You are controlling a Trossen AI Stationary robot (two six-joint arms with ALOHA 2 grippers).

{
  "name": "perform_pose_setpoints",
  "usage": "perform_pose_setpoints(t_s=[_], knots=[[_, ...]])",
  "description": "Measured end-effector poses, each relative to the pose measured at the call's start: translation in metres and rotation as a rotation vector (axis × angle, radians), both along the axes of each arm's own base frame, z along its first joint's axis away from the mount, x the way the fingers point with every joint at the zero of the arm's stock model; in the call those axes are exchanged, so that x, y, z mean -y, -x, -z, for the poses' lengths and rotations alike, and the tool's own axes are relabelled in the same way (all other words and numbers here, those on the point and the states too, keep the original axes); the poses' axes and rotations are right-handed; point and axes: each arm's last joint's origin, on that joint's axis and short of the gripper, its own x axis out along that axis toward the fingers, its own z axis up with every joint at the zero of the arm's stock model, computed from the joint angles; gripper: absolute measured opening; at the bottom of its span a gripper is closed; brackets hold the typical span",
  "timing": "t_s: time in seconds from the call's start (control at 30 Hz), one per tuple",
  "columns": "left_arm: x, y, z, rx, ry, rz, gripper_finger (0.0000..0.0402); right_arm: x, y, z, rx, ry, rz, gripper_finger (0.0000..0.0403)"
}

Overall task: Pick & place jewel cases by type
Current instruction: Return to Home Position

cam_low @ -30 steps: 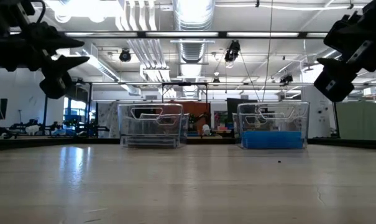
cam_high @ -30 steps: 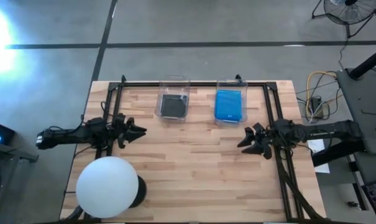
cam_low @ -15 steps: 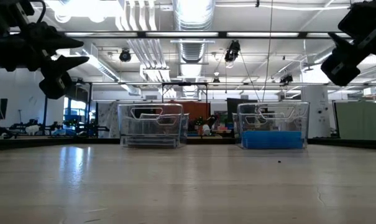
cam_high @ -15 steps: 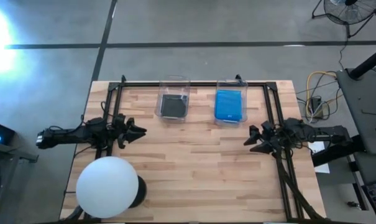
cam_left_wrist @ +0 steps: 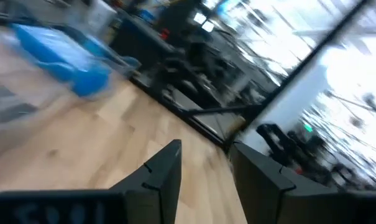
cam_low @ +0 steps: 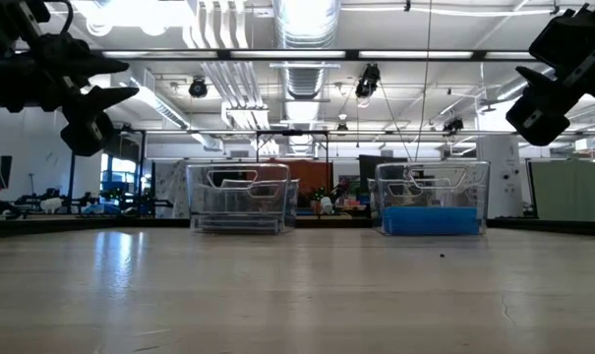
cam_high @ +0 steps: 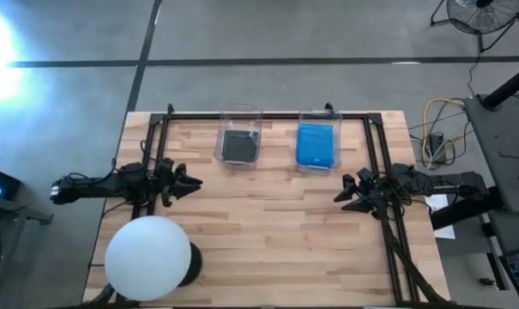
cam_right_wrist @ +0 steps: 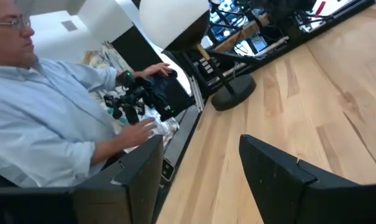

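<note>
Plastic jewel cases (cam_high: 316,144) lie well apart from left gripper (cam_high: 196,181) and right gripper (cam_high: 340,190), both parted, empty.

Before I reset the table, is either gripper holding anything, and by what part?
Nothing is held: the left gripper and the right gripper are both open and empty.
</note>
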Motion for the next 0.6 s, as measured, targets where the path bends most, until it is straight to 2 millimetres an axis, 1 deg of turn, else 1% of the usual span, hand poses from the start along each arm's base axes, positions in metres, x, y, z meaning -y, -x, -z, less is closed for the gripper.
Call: perform_pose_setpoints(t_s=[0.07, 0.1, 0.17, 0.23, 0.27, 0.3, 0.4, 0.6], knots=[[0.0025, 0.0002, -0.0011, 0.016, -0.050, 0.081, 0.0119, 0.0000, 0.0000, 0.0000, 0.000, 0.000, 0.000, 0.0208], [0.0036, 0.0003, -0.0016, 0.029, -0.131, 0.115, 0.0119, 0.0000, 0.0001, -0.0002, 0.002, 0.000, 0.000, 0.0208], [0.0043, 0.0004, -0.0018, 0.054, -0.347, 0.130, 0.0119, 0.0000, 0.0001, -0.0003, 0.003, 0.000, 0.000, 0.0208], [0.0041, 0.0004, -0.0015, 0.075, -0.602, 0.111, 0.0119, 0.0000, 0.0001, -0.0002, 0.002, 0.000, 0.000, 0.0208], [0.0037, 0.0003, -0.0011, 0.075, -0.698, 0.094, 0.0119, 0.0000, 0.0001, -0.0002, 0.002, 0.000, 0.000, 0.0208], [0.0030, 0.0002, -0.0004, 0.062, -0.734, 0.070, 0.0119, 0.0000, 0.0001, -0.0002, 0.002, 0.000, 0.000, 0.0208], [-0.0005, -0.0001, 0.0017, -0.003, -0.716, -0.036, 0.0119, 0.0000, 0.0001, -0.0002, 0.003, 0.000, 0.000, 0.0208], [-0.0010, 0.0000, 0.0018, -0.009, -0.741, -0.052, 0.0119, 0.0000, 0.0001, -0.0002, 0.002, 0.000, 0.001, 0.0208]])
